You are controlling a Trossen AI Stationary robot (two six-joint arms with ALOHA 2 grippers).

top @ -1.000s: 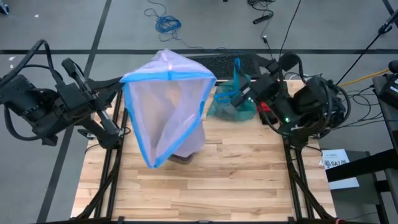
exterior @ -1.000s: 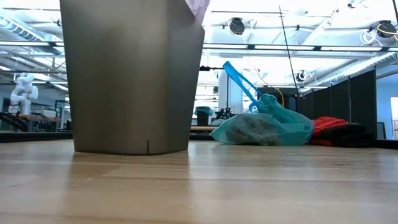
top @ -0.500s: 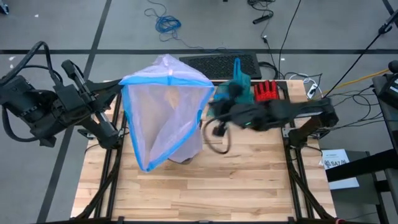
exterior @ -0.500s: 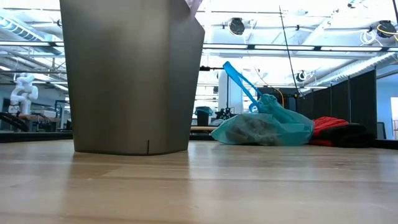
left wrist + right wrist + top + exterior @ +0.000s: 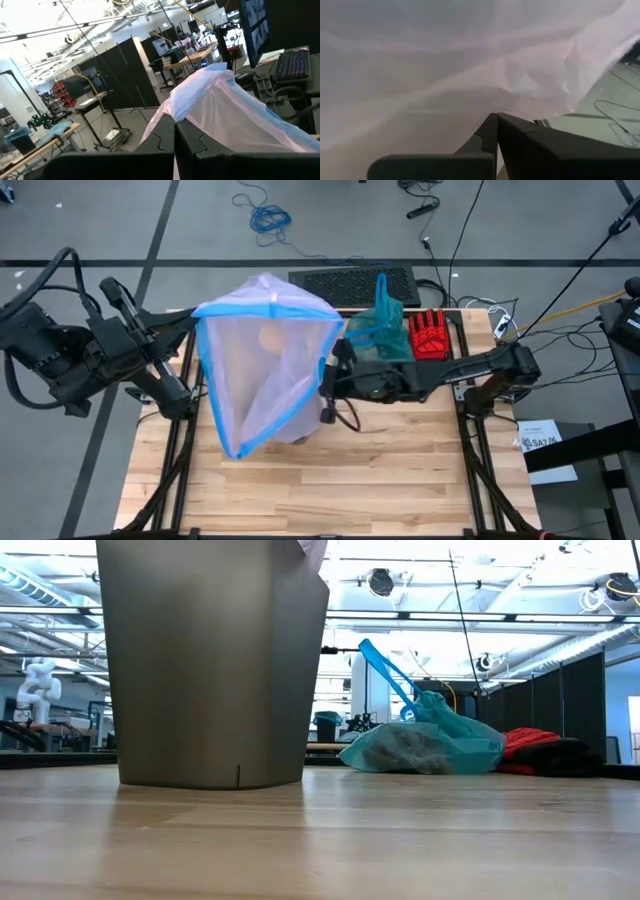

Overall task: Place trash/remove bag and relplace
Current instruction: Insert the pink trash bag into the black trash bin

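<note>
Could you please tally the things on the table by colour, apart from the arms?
Pale pink: 1, bag with blue edge
Teal-green: 1, bag
Red: 1, glove
Grey: 1, bin
Total: 4

The scene is evenly and brightly lit from overhead. In the low view, ceiling lights (image 5: 380, 581) are blown out and the near tabletop (image 5: 320, 850) is blurred. Strong window glare is seen upper left in the left wrist view; the right wrist view is hazed.
</note>
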